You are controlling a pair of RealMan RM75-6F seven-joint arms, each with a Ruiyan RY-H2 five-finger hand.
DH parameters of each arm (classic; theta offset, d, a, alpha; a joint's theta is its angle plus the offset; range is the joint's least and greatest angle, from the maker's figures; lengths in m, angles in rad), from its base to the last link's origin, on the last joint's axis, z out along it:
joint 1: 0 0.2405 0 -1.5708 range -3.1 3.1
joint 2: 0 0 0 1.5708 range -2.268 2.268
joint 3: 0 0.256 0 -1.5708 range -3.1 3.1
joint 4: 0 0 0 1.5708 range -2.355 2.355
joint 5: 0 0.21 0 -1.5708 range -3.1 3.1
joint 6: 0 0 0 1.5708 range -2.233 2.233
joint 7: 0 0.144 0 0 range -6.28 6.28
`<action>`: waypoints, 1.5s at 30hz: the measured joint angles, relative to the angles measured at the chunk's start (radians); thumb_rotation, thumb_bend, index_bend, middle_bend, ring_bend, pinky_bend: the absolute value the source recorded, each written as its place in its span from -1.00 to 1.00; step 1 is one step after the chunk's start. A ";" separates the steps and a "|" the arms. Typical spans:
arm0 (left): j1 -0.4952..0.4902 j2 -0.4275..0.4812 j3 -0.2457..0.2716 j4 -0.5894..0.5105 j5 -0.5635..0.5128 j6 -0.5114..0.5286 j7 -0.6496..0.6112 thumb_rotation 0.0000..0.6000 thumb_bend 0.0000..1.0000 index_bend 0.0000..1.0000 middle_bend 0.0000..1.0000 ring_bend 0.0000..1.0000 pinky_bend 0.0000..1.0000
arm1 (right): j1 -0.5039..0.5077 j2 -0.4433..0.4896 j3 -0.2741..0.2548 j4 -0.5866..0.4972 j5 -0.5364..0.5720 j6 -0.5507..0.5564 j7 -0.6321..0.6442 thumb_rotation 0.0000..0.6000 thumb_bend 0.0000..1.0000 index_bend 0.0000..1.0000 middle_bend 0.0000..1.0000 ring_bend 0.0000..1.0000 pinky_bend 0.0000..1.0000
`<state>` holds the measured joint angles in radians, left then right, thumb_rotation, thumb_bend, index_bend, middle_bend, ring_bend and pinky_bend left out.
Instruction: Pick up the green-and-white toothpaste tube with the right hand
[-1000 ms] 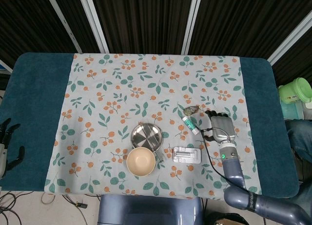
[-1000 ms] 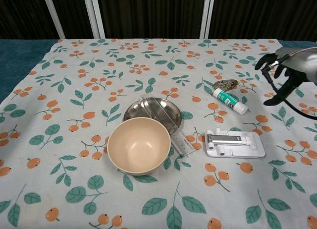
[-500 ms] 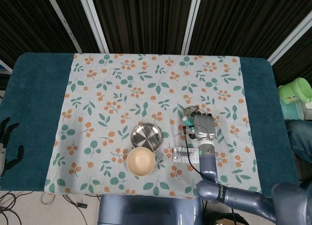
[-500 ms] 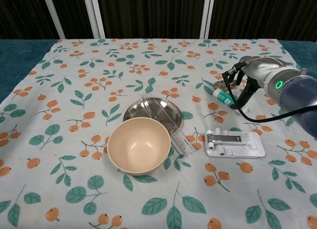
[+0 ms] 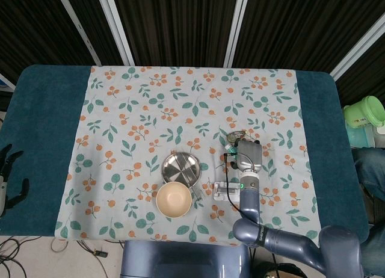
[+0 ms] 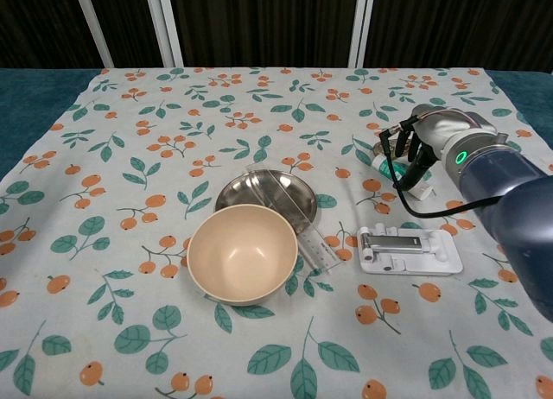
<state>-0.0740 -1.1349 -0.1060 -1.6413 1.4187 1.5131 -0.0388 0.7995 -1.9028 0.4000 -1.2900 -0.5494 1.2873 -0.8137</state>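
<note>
The green-and-white toothpaste tube (image 6: pixel 383 165) lies on the flowered cloth right of centre, its white cap end (image 6: pixel 421 192) pointing toward me. My right hand (image 6: pixel 422 147) sits on top of the tube's middle, fingers curled down around it. The tube still rests on the cloth. From the head view the right hand (image 5: pixel 247 154) hides most of the tube, and only the green end (image 5: pixel 229 148) peeks out at its left. My left hand (image 5: pixel 8 177) hangs off the table's left edge, fingers apart, holding nothing.
A white phone stand (image 6: pixel 408 250) lies just in front of the tube. A beige bowl (image 6: pixel 242 254), a metal plate (image 6: pixel 268 192) and a clear ruler (image 6: pixel 316 249) sit at centre. A small mottled object (image 6: pixel 396 146) lies behind the tube. A green cup (image 5: pixel 365 111) stands off-table, right.
My right hand swung in from the right, came down over the tube and drew its fingers in around it. The tube has not shifted. The left hand stayed put.
</note>
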 measured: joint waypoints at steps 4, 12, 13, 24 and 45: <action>0.000 -0.001 -0.001 0.001 -0.004 -0.001 0.001 1.00 -0.07 -0.72 -0.95 -0.93 -1.00 | 0.005 -0.017 0.003 0.036 -0.004 -0.013 0.006 1.00 -0.43 -0.14 -0.19 -0.12 -0.48; 0.000 0.000 0.000 0.002 -0.009 -0.004 0.003 1.00 -0.07 -0.71 -0.95 -0.93 -1.00 | 0.006 -0.039 0.005 0.071 -0.007 -0.035 0.015 1.00 -0.36 -0.08 -0.08 0.04 -0.47; 0.001 -0.001 -0.001 0.002 -0.011 -0.004 0.000 1.00 -0.07 -0.71 -0.95 -0.93 -1.00 | 0.007 -0.043 0.005 0.077 -0.008 -0.037 0.017 1.00 -0.33 -0.07 -0.07 0.06 -0.47; -0.003 0.004 -0.009 -0.018 -0.027 -0.010 0.011 1.00 -0.07 -0.70 -0.95 -0.93 -1.00 | 0.001 -0.062 0.019 0.105 -0.032 -0.043 0.049 1.00 -0.28 -0.02 0.03 0.20 -0.44; -0.001 0.010 -0.010 -0.033 -0.046 -0.019 0.018 1.00 -0.06 -0.68 -0.95 -0.92 -1.00 | -0.014 -0.040 0.002 0.083 -0.028 -0.082 0.014 1.00 -0.21 0.03 0.09 0.26 -0.29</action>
<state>-0.0754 -1.1245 -0.1160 -1.6747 1.3730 1.4943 -0.0206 0.7854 -1.9430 0.4020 -1.2065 -0.5773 1.2050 -0.7997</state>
